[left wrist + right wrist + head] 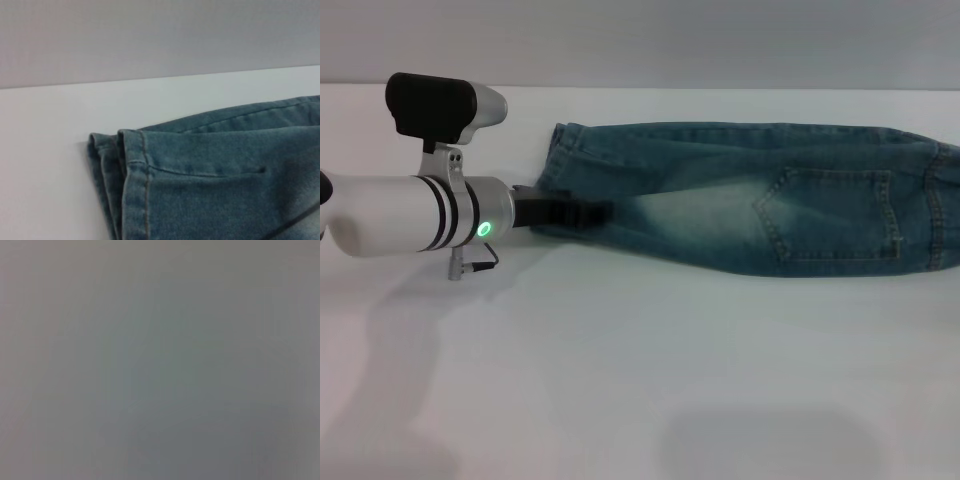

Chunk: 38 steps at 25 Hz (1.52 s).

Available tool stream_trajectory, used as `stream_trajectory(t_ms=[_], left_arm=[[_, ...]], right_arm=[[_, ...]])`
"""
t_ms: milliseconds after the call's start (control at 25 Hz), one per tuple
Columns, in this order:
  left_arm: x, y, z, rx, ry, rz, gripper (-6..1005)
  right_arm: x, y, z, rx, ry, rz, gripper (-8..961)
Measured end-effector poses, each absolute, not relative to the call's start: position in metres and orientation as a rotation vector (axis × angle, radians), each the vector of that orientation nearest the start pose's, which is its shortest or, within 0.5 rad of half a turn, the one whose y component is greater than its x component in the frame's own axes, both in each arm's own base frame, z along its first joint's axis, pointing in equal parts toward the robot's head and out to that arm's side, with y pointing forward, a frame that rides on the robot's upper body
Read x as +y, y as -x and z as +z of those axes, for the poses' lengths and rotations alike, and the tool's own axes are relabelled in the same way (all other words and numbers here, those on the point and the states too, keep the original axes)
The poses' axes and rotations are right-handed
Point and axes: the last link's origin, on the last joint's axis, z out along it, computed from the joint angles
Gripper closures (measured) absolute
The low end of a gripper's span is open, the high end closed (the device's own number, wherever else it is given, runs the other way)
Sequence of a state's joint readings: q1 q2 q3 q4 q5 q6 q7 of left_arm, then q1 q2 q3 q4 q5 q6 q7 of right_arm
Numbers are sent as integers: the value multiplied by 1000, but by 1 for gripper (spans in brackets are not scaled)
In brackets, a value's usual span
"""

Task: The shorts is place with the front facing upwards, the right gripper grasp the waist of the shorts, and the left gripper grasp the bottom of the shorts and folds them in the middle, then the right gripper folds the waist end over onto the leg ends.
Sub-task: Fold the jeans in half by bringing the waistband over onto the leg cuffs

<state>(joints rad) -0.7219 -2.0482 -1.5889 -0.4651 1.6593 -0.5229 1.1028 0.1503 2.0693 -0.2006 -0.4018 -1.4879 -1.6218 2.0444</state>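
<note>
The shorts lie folded lengthwise across the far side of the white table. A faded patch and a stitched pocket face up. The leg ends point left and the waist reaches the right edge of the head view. My left gripper moves low over the near edge of the denim, just right of the hems. The left wrist view shows the bottom of the shorts up close, two stitched hems stacked one on the other. The right gripper is out of view, and its wrist view shows only plain grey.
The table's far edge meets a grey wall right behind the shorts. White tabletop stretches in front of the shorts toward me.
</note>
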Motion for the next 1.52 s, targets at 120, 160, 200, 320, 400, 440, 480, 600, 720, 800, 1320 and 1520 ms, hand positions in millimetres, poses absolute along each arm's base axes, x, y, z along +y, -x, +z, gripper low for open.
stream_trajectory(t_ms=[120, 160, 200, 320, 400, 440, 480, 600, 720, 800, 1320, 1520], left_arm=[[418, 258, -73, -1109, 2231, -192, 290], [418, 260, -71, -1110, 2223, -187, 291], [419, 262, -70, -1112, 2215, -184, 291], [421, 270, -62, -1128, 2180, -182, 290], [422, 275, -57, -1135, 2160, -182, 290], [422, 278, -54, -1136, 2149, -181, 290], [423, 280, -51, -1136, 2137, -178, 290], [424, 286, -45, -1132, 2111, -171, 290], [426, 292, -39, -1132, 2085, -167, 290], [426, 296, -36, -1130, 2065, -162, 289], [415, 262, -18, -1056, 2097, -409, 289], [409, 232, -17, -934, 2168, -455, 289]], right_arm=[[220, -383, 83, 1631, 1217, 1747, 278], [221, -383, 83, 1632, 1219, 1748, 278], [222, -383, 82, 1633, 1220, 1749, 278], [224, -381, 81, 1636, 1231, 1750, 278], [225, -380, 81, 1638, 1235, 1751, 278], [226, -380, 81, 1638, 1236, 1752, 278], [226, -380, 80, 1639, 1237, 1752, 278], [227, -379, 80, 1640, 1242, 1753, 278], [228, -378, 79, 1643, 1250, 1753, 278], [229, -377, 79, 1645, 1257, 1753, 279], [233, -376, 76, 1673, 1275, 1733, 279], [236, -380, 71, 1715, 1266, 1683, 278]])
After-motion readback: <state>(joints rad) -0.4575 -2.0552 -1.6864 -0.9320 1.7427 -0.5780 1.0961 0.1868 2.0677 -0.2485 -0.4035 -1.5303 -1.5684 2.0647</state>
